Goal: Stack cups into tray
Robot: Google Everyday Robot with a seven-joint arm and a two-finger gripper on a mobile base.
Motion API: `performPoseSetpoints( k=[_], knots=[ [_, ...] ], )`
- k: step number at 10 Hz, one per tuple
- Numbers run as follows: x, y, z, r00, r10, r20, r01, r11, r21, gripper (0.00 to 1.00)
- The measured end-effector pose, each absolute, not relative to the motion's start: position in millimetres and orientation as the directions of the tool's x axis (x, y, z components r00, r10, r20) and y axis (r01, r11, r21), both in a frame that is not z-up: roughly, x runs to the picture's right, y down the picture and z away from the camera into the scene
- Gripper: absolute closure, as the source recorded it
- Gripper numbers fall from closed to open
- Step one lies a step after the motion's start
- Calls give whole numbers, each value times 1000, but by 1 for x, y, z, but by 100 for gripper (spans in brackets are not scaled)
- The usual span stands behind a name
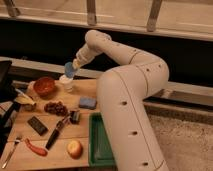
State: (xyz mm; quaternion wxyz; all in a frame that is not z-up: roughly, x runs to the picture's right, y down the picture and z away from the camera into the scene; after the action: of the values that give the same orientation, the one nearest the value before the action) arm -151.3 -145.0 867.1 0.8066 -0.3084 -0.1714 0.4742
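The desk [50,159] spreads below my end effector [75,65], and the green tray [93,142] lies well behind it, near my base and partly under my arm, so open room for the carry is only above the clutter. It is clamped on the light blue cup [69,70], just above the white cup [66,82] by the desk's far edge; lowering off-centre could knock that cup over the edge, leaving the 2 unstacked.

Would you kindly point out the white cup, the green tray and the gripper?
white cup [66,84]: camera view, side wall.
green tray [100,142]: camera view, bare floor.
gripper [73,65]: camera view, fingertips, holding the blue cup [68,70] above the white cup.
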Motion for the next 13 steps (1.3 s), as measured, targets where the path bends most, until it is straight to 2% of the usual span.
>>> performPoseSetpoints(
  k=[9,10,13],
  knots=[
    [-201,-145,915,543,840,12,-613,406,-677,99],
    [-201,-143,918,543,840,9,-613,403,-679,95],
    [-213,-136,925,556,831,3,-603,405,-688,63]
  ],
)
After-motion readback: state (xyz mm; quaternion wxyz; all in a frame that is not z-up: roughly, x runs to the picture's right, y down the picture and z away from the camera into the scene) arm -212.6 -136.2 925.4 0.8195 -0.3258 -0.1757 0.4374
